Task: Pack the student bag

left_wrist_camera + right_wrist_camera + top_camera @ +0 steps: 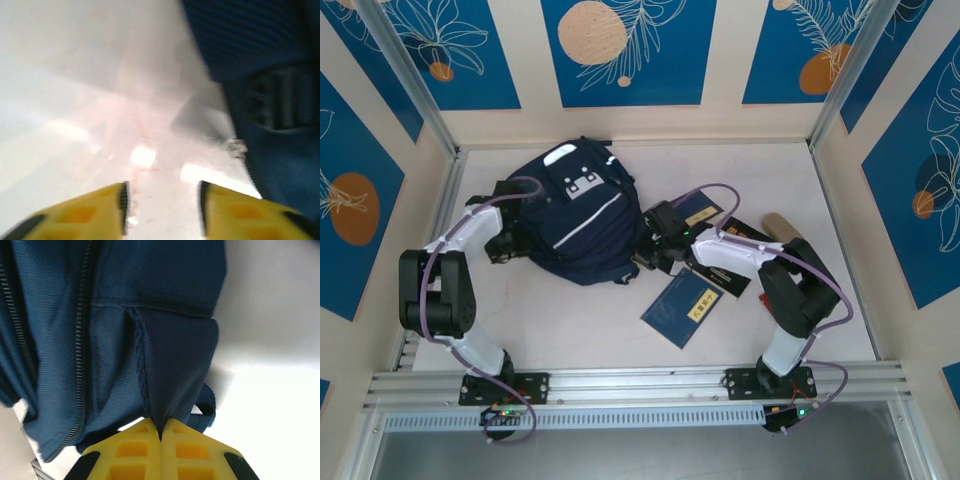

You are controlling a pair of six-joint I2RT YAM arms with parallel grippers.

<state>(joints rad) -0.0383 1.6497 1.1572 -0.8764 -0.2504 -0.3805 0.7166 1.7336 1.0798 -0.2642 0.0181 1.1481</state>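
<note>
so the student bag (575, 225) is sitting toward the far edge of the table (570, 330), a bit left of the middle, panel with the pale stripe facing up; left gripper (162, 195) is right at the bag's left side, low over the tabletop, yellow fingers (90, 212) spread apart with just bare table between them, so it's got nothing; right gripper (161, 432) is at the bag's right side, pinched tight on a seam fold of the navy fabric, zipper running just left of it; a dark-blue book (685, 308) lies flat near the table's middle, just right of the bag; a second book (702, 210) sits further back, partly under the right arm.
</note>
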